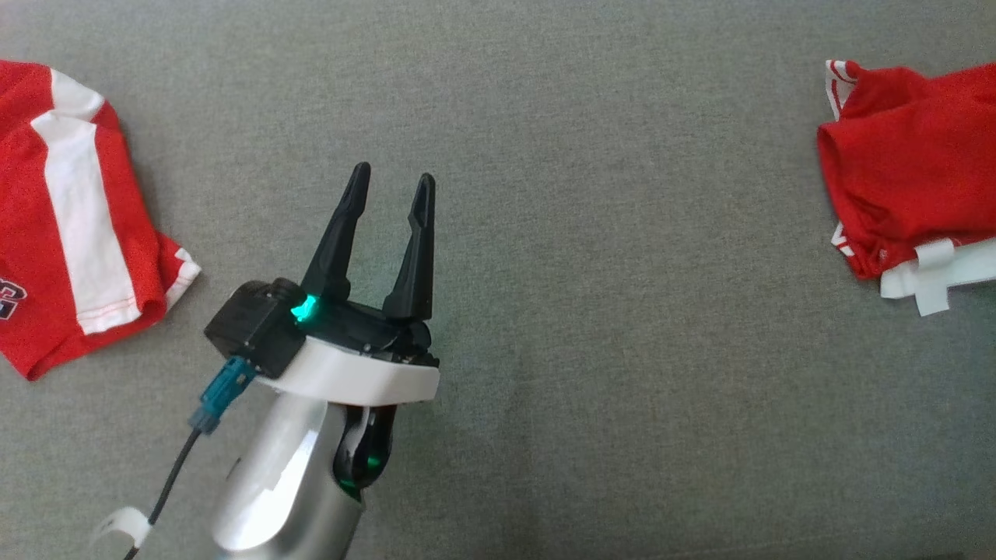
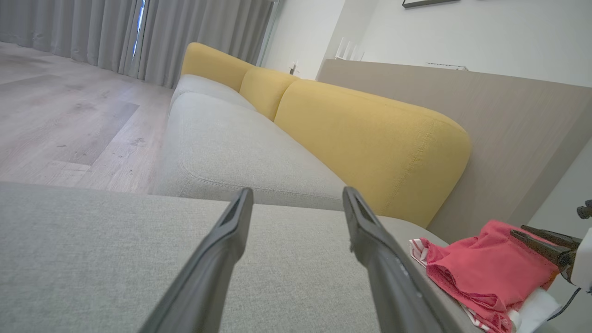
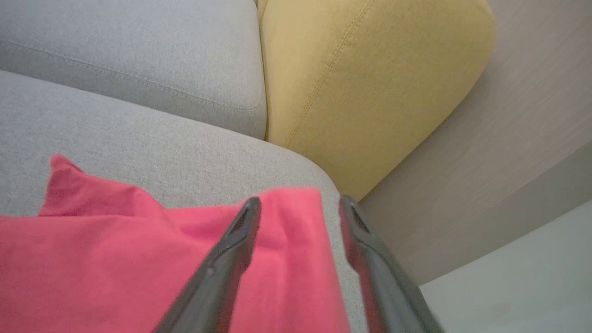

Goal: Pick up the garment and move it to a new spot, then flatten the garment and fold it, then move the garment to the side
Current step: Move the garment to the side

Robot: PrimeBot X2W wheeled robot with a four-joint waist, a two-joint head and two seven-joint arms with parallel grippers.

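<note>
Left gripper: fingers spread wide, nothing between them, over the bare grey seat cushion. Folded red garment lies well off to its right, near the seat's edge. Right gripper: fingers parted, empty, poised over that garment, tips near its far hem. Red-and-white shirt lies well apart on the left gripper's left. Yellow back cushion sits beyond the right gripper's tips

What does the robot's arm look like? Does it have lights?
The left pincer has two long, pointy black fingers with a glowing green light at their base. Behind it come a white collar, a shiny silver forearm and a blue plug with a black cable.
</note>
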